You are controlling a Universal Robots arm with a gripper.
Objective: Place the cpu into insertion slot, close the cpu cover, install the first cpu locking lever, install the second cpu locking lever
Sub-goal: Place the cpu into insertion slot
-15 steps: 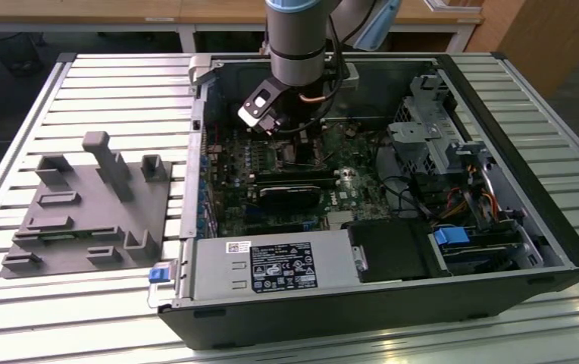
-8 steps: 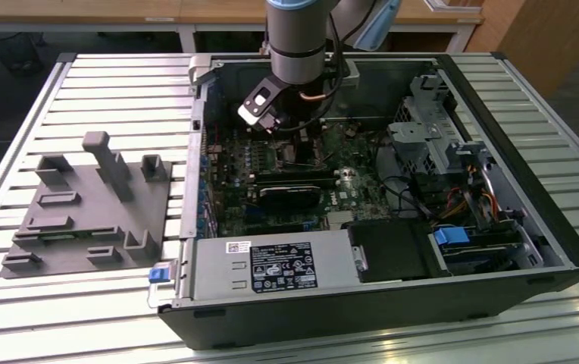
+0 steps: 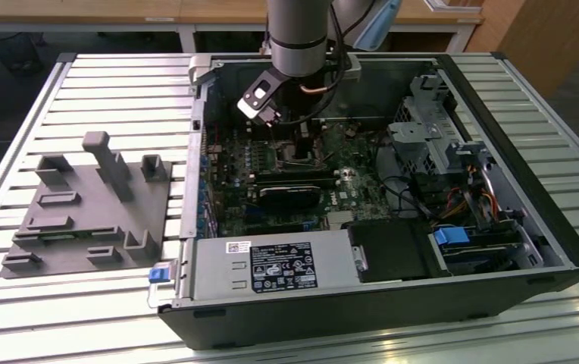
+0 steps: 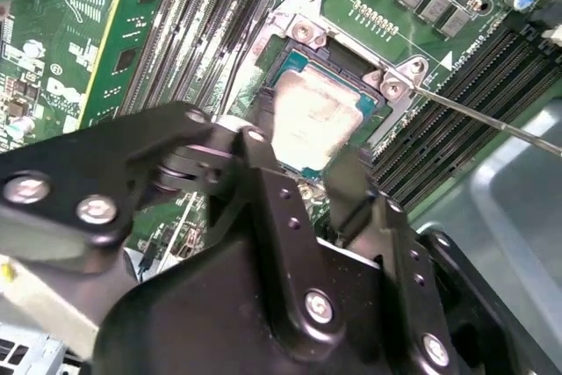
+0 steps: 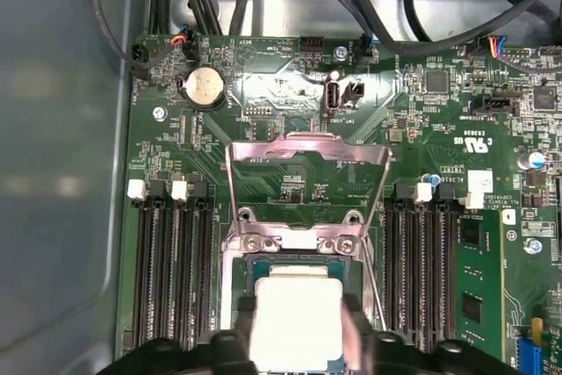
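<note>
my gripper (image 5: pixel 297 338) wide open, fingers (image 5: pixel 243 327) at two sides of the cpu (image 5: pixel 294 305) | cpu at the insertion slot (image 5: pixel 233 274), fully seated or not i cannot tell | cpu cover (image 5: pixel 307 145) tipped up, open | green motherboard (image 5: pixel 421 129) all round

Open computer case (image 3: pixel 370 315) flat on slatted table (image 3: pixel 67 318), grey fixture block (image 3: pixel 87 208) beside it at the exterior view's left; inside, power supply (image 3: pixel 269 267), coin battery (image 5: pixel 203 86), memory slots (image 5: pixel 171 270).

Exterior view high over the computer case (image 3: pixel 370 311), 2 wrist views close in — both on the cpu (image 4: pixel 320 116) (image 5: pixel 297 318)
</note>
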